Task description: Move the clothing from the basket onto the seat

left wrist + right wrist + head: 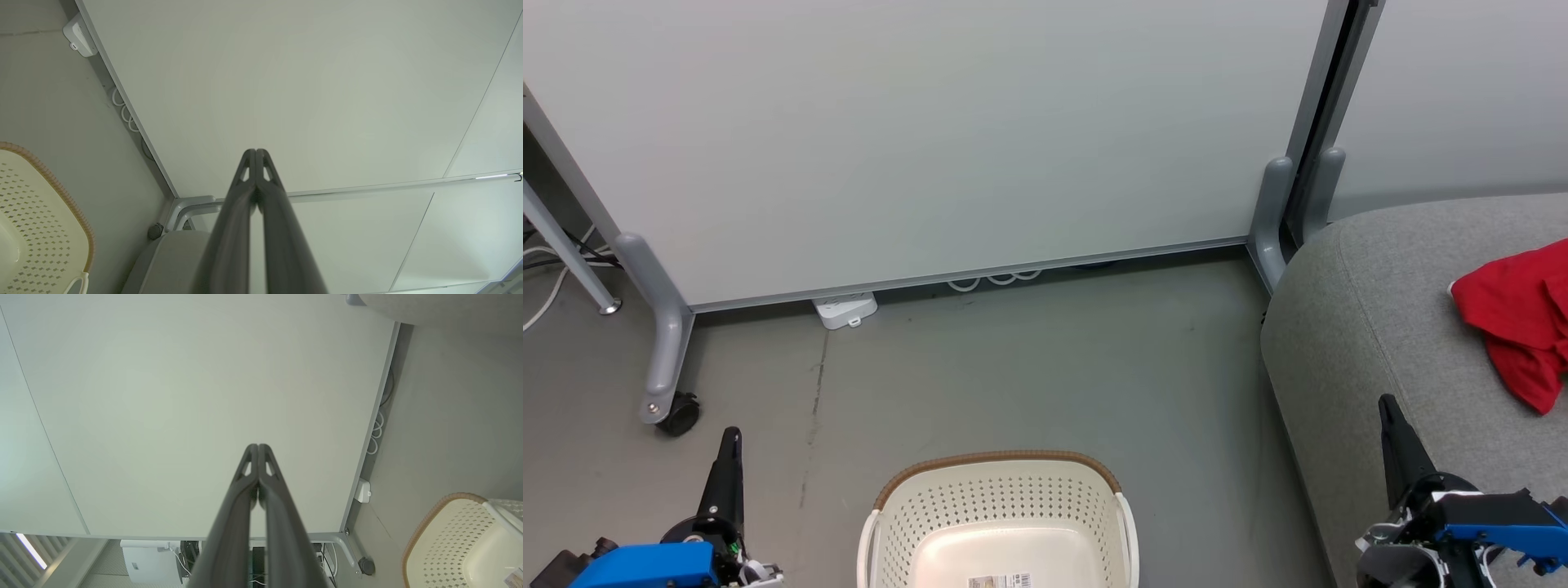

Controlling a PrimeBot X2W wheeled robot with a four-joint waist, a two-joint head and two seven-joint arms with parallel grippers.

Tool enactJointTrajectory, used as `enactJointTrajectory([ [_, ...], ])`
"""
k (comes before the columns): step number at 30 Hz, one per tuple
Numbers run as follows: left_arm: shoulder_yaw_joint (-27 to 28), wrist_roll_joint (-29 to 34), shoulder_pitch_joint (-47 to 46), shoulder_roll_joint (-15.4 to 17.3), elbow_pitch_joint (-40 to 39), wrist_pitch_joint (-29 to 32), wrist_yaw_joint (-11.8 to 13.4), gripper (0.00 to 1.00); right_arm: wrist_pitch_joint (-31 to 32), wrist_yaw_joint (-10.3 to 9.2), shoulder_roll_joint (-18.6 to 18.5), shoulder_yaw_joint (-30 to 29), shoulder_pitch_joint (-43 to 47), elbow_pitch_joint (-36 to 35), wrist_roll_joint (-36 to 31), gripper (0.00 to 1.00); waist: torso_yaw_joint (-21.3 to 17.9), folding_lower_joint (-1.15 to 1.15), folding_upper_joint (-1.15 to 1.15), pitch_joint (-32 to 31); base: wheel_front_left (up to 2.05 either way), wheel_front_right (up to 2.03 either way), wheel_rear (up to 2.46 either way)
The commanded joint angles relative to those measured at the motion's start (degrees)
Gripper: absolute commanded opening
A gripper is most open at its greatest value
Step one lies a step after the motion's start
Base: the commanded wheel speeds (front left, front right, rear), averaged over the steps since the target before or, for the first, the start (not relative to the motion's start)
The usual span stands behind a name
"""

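The cream-white basket [996,498] with a brown rim stands on the floor at the bottom centre of the head view, its inside bare apart from a label; it shows again as the basket [36,228] and the basket [453,543]. Red clothing [1519,322] lies bunched on the grey seat [1372,327] at the right edge. My left gripper [731,437] is shut, raised left of the basket, holding nothing. My right gripper [1388,408] is shut too, over the seat's front part, well short of the clothing. Both the left gripper [255,152] and the right gripper [258,446] have their fingers pressed together.
A pale partition panel [931,139] on grey wheeled feet [666,359] closes off the back. A white power strip [844,310] and coiled cables [996,280] lie at its base. Grey floor [1045,367] stretches between basket, panel and seat.
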Motion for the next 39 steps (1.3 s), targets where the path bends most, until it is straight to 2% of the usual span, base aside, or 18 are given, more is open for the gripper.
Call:
enactJointTrajectory([
  [1, 0.4, -0.7, -0.8, 0.4, -0.3, 0.2, -0.4, 0.00, 0.2, -0.01, 0.2, -0.2, -0.9, -0.4, 0.9, 0.00, 0.0, 0.00, 0.00, 0.0, 0.00, 0.00, 0.00],
  [12, 0.6, -4.9, -1.1, 0.4, -0.3, 1.4, -0.4, 0.00, 1.4, -0.02, 0.4, -0.5, -1.0, -0.6, 5.2, 0.00, -0.1, 0.00, 0.00, 0.4, 0.00, 0.00, 0.00],
  [39, 0.6, -4.7, -1.0, 0.4, -0.3, 1.3, -0.4, 0.00, 1.3, -0.02, 0.4, -0.5, -0.9, -0.6, 5.0, 0.00, -0.1, 0.00, 0.00, 0.4, 0.00, 0.00, 0.00],
])
